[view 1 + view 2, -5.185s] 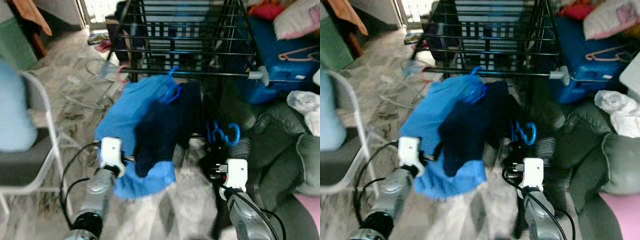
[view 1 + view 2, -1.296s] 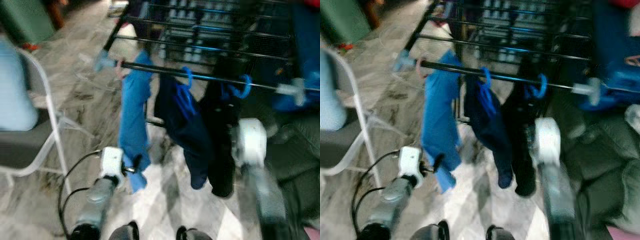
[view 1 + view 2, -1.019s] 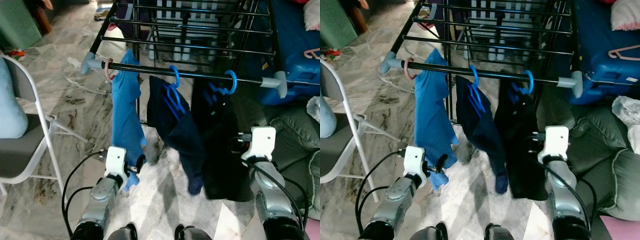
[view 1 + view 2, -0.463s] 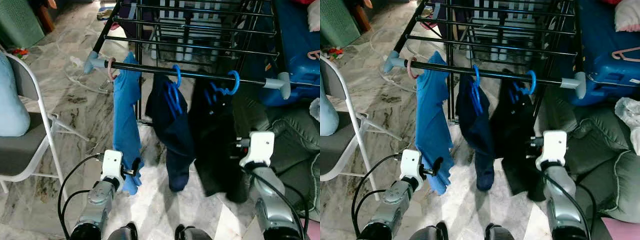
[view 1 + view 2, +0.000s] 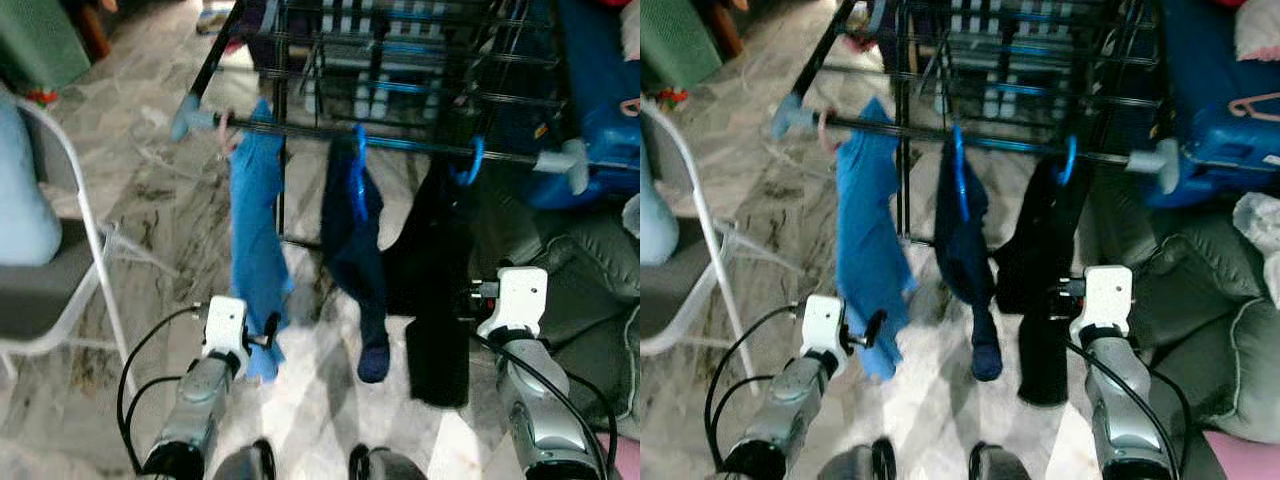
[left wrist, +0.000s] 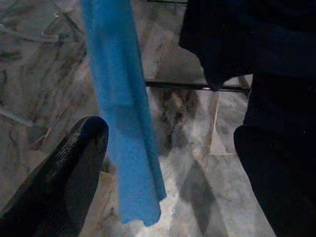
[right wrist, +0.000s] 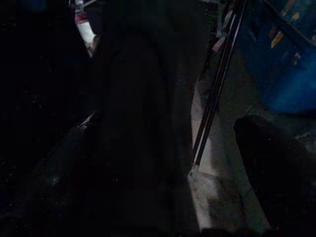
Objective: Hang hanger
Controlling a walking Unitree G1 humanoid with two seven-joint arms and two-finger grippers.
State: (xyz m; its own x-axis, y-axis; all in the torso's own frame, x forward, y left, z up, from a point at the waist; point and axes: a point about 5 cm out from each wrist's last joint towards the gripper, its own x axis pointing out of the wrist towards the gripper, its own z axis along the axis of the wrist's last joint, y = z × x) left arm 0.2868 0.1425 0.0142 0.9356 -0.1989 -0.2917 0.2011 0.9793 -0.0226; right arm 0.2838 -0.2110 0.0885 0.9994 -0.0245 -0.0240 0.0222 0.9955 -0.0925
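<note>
Nearest the camera, the robot's two feet on the marble floor, arms out front. Left pincer low by the hem of the light blue garment: wrist view has its fingers spread wide w/ the blue cloth hanging between them, not pinched, so it's open, holding nothing. Right pincer sits just beside the black garment; its wrist view is v. dark, but two fingers stand well apart w/ black cloth hanging between, not clamped, so open as well. Further out, three garments hang in a row off the front rail of the black drying rack: light blue on the robot's left on a pink hanger, navy garment in the middle on a blue hanger, black one on the right, its blue hanger hook looped over the rail. All hang straight down, clear of the floor. Left side, a grey folding chair w/ a pale cushion. Right side, a dark green sofa, and beyond it a blue box w/ another pink hanger lying on top. Far end of the rack is blurry, can't make out detail.
</note>
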